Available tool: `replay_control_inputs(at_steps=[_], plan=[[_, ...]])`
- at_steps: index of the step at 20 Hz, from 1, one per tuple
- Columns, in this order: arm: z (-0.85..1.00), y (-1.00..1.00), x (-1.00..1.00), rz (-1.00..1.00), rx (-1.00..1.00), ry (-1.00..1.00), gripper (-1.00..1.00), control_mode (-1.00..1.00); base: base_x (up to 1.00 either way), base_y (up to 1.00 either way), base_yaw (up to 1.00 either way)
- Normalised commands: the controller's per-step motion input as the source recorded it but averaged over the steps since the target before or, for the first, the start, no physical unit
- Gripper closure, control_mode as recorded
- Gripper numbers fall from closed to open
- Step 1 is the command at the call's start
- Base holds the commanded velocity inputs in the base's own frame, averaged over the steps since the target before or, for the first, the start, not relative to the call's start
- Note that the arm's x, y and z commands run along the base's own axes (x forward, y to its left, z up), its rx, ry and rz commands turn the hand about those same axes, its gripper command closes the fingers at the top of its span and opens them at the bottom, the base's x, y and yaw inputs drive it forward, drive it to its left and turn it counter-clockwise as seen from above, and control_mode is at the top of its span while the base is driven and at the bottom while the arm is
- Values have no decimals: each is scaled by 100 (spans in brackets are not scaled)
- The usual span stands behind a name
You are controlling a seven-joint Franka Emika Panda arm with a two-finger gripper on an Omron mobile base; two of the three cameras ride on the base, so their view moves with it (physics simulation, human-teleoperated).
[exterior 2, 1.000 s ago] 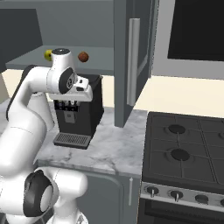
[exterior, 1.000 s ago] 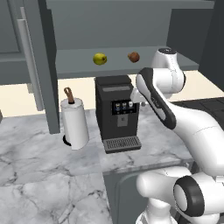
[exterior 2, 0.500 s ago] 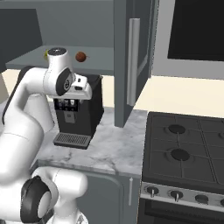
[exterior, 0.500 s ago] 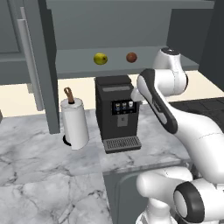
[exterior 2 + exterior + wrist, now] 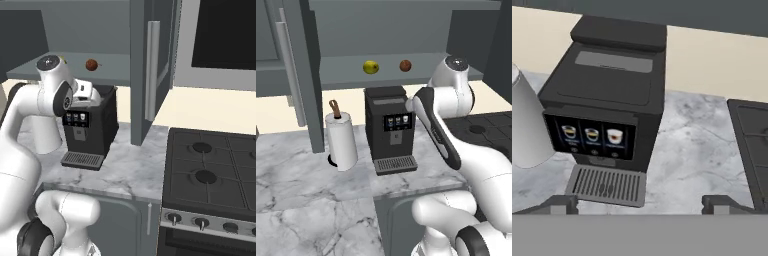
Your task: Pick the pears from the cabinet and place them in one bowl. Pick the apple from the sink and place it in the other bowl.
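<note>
Two pears lie on the shelf of the open cabinet: a yellow-green one and, to its right, a brownish-red one, which also shows in the right base view. My gripper is open, its two tips wide apart with nothing between them. It looks down at a black coffee machine from well below the shelf and apart from both pears. My arm arches up to the right of that machine. The bowls, the apple and the sink are out of view.
The coffee machine stands on the marble counter under the shelf, with a paper towel roll to its left. The open cabinet door hangs down beside the machine. A gas stove lies to the right.
The gripper's jaws have gone from shut to open. The arm's top joint has drifted slightly right in the left base view. The brownish-red pear has moved slightly left.
</note>
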Motion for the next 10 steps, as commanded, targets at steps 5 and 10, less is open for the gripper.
replay_control_inputs(at_steps=[5, 10], plan=[[35, 2, -4, 0, -1, -20, -100, -100, 0, 0, 0], [39, 0, 0, 0, 0, -5, -100, -100, 0, 0, 0]])
